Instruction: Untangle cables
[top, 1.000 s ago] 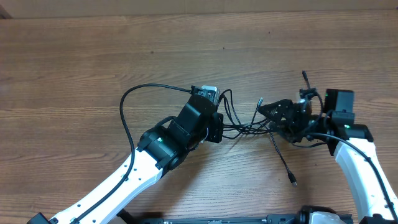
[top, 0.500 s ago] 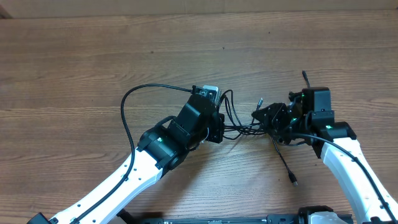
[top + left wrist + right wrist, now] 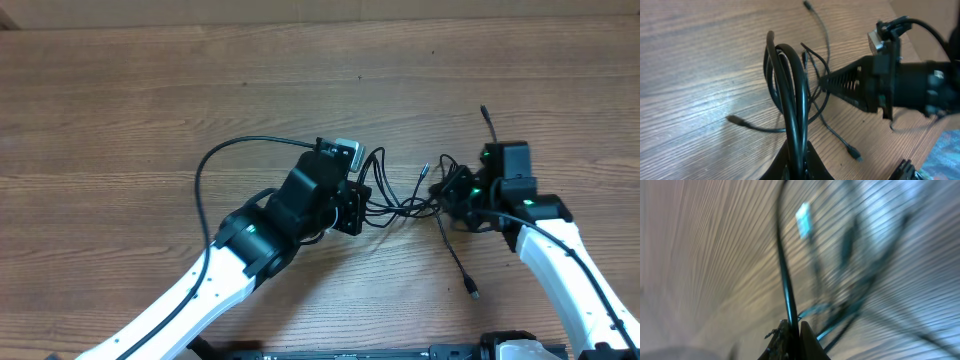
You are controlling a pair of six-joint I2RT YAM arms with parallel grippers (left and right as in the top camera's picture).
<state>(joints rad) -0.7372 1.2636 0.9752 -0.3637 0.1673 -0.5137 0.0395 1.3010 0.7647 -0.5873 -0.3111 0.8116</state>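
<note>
Two grips on one knot of cables (image 3: pixel 400 207), mid-surface (image 3: pixel 150 100).
The left pincer (image 3: pixel 796 159) is clamped tight on a looped bundle, the right pincer (image 3: pixel 791 329) pinched closed on one strand. Light, limp and likely slick, the cables should slide apart; the better hold lies near a plug end (image 3: pixel 473 293), clear of the knot.

The left end effector (image 3: pixel 355 203) points toward the right one, its fingers (image 3: pixel 790 162) pinched shut on the cables (image 3: pixel 400 207), and its white arm (image 3: pixel 200 290) trails back behind it. The right end effector (image 3: pixel 447 190) faces it from nearby, its fingers (image 3: pixel 785 340) likewise closed on them.
</note>
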